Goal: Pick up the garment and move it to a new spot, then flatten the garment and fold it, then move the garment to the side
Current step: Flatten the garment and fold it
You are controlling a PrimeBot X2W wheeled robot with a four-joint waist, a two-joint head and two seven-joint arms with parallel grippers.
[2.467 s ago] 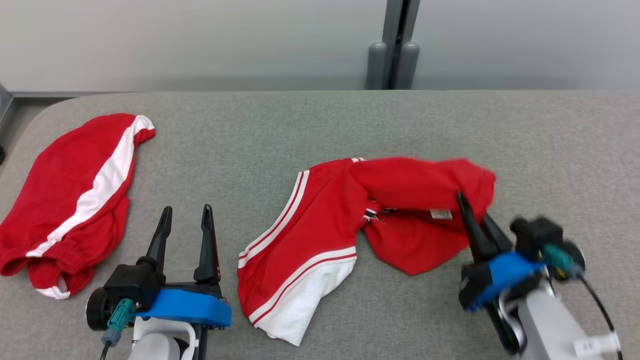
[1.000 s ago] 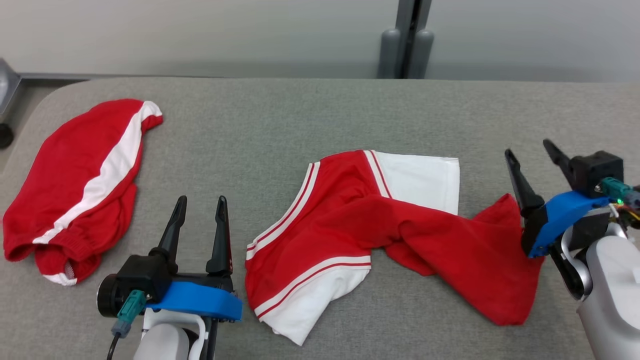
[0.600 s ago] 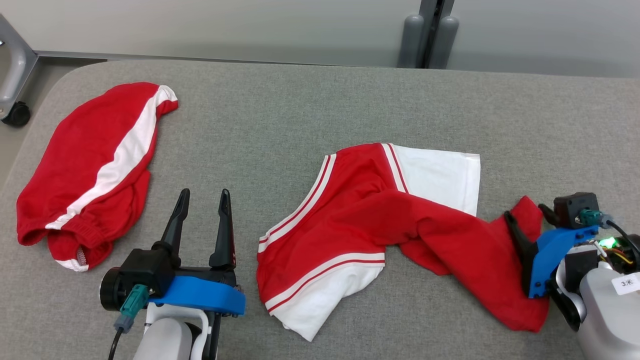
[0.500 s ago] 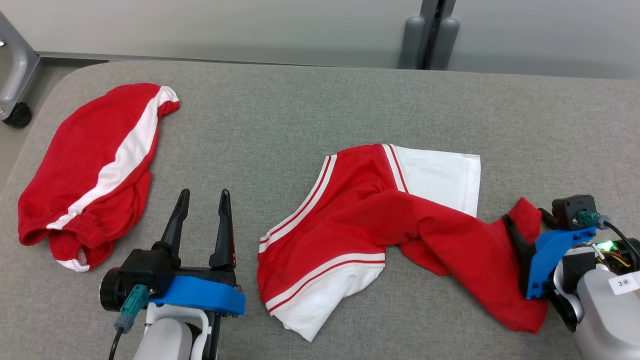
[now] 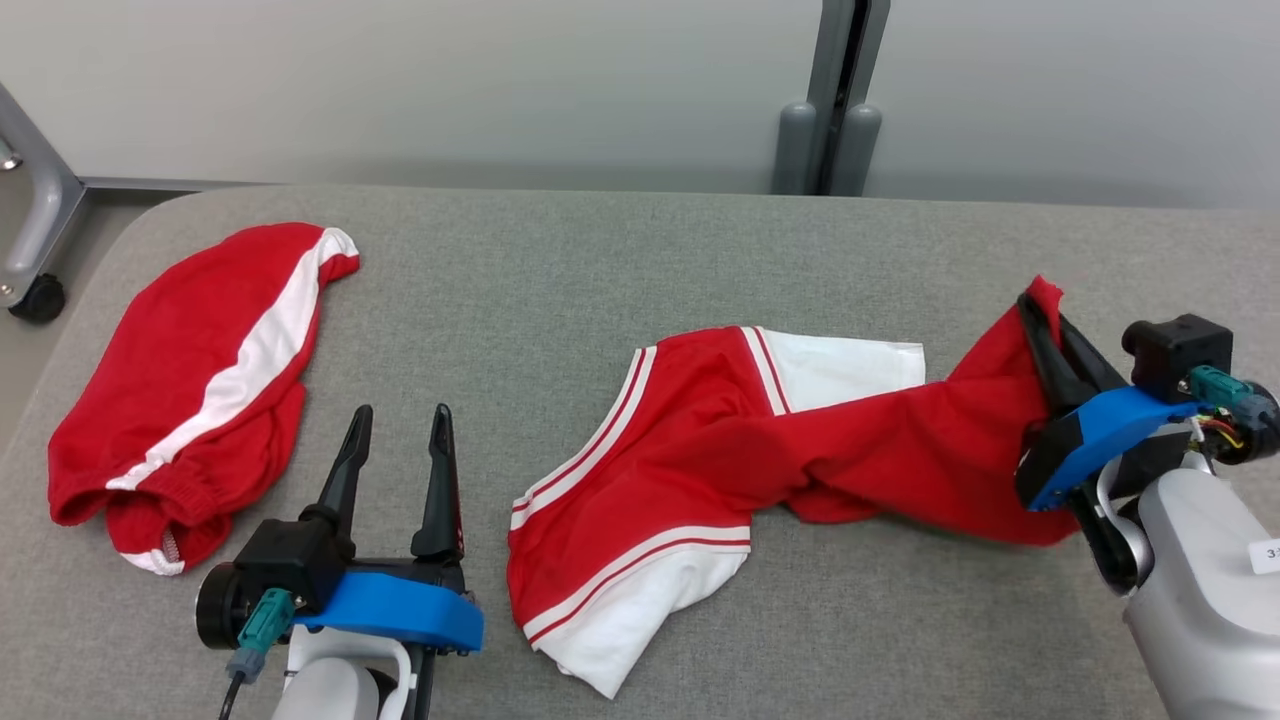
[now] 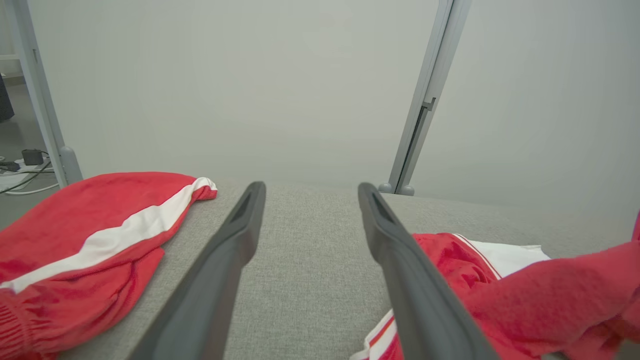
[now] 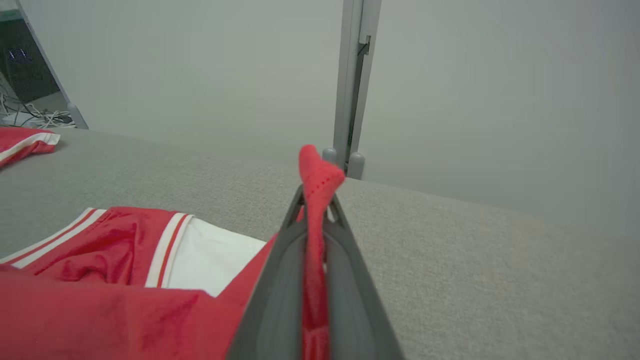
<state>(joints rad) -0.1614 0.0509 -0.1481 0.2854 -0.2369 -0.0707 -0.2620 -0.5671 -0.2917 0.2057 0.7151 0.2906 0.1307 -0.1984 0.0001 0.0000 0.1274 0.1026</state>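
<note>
The right claw (image 5: 1042, 308) has its tips half buried in the garment (image 5: 700, 450). The counter (image 5: 560, 280) runs out of view at its right and near sides. The left forearm (image 5: 330, 690) is cut off at the near edge.

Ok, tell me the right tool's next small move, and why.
Probably draw the right tool to the right to spread the cloth: it is shut on one red corner of the garment, while both white sleeves and most of the body lie crumpled on the table, so it cannot be carried yet.
</note>
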